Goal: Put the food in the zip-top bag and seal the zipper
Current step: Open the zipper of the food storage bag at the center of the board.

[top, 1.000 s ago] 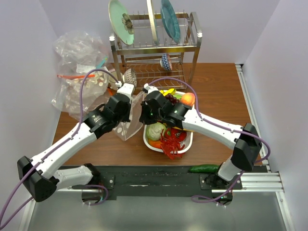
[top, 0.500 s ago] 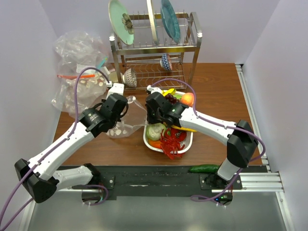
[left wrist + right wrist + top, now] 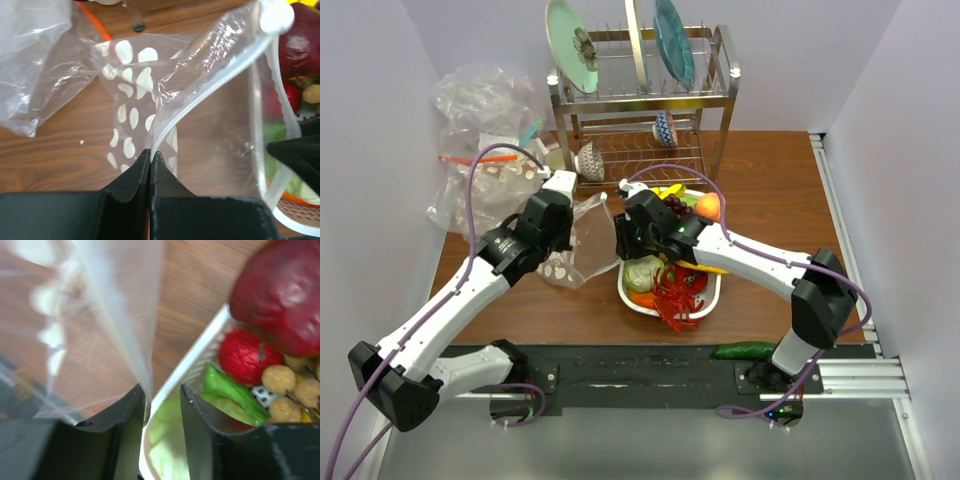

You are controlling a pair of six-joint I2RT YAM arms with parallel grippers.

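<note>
Brown wood-grain table point(image 3: 770, 190), pale walls on three sides. Metal dish rack point(image 3: 642, 120) stands at the back, with a crumpled clear bag point(image 3: 480, 110) at back left. The zip-top bag point(image 3: 582, 240) is held up off the wood between both arms, just left of the white tray point(image 3: 717, 287). Left gripper point(image 3: 150, 160) is pinched tight on the zipper point(image 3: 256, 125). Right gripper point(image 3: 162, 390) has its fingers parted, with the bag edge hanging by one finger, unclamped. The food point(image 3: 665, 270) lies in the tray: red lobster point(image 3: 678, 298), dark apple point(image 3: 287, 295).
</note>
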